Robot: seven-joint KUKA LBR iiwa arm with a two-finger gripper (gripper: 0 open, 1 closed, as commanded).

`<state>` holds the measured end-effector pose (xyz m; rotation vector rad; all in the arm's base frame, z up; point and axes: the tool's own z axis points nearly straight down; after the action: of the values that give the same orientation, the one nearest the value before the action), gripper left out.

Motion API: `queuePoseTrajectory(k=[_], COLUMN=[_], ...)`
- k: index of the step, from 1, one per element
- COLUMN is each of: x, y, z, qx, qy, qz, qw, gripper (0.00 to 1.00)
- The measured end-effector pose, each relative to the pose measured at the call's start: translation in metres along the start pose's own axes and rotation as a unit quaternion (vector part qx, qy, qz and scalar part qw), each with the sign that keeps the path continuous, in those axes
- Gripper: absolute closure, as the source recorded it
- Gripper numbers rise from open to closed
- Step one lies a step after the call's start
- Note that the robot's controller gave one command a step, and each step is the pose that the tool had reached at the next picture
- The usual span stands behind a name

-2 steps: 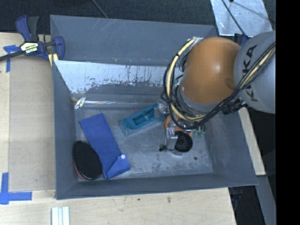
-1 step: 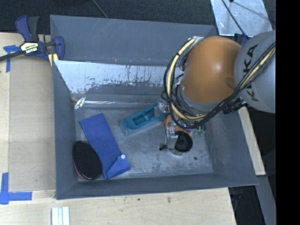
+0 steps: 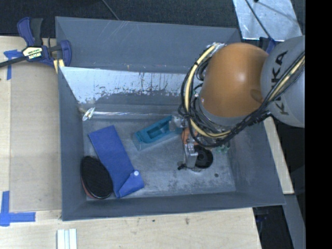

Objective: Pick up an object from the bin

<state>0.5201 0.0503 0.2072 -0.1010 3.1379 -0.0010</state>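
My gripper (image 3: 193, 158) hangs low over the bin floor at the right of the middle, under the arm's orange cover, with a round black object right at its tip. A teal plastic piece (image 3: 153, 133), oblong with a slot in it, lies just to its left, close to the gripper but apart from it. Further left a blue folded cloth (image 3: 115, 160) lies slantwise, and a black oval brush (image 3: 96, 177) with a reddish underside rests against the cloth's left side in the front left corner.
A clear plastic bag or wrapper lies along the back of the bin floor, reaching from the left wall to the teal piece. The arm and its cables cover the right part of the bin.
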Motion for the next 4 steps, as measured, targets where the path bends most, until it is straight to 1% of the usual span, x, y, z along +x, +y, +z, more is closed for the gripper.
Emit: queuePoseTrajectory(k=[1, 2, 3, 4], x=[-0.011, -0.019, -0.028, -0.038], y=[-0.014, -0.048, -0.055, -0.062], z=[-0.007, -0.003, 0.015, 0.046], qx=[-0.001, 0.0, 0.0, 0.0], qy=[-0.0008, -0.0016, -0.0004, -0.0009], qz=[-0.027, 0.118, 0.036, 0.045], qw=[0.9996, 0.993, 0.9993, 0.999], gripper=[0.0, 0.0, 0.0, 0.0])
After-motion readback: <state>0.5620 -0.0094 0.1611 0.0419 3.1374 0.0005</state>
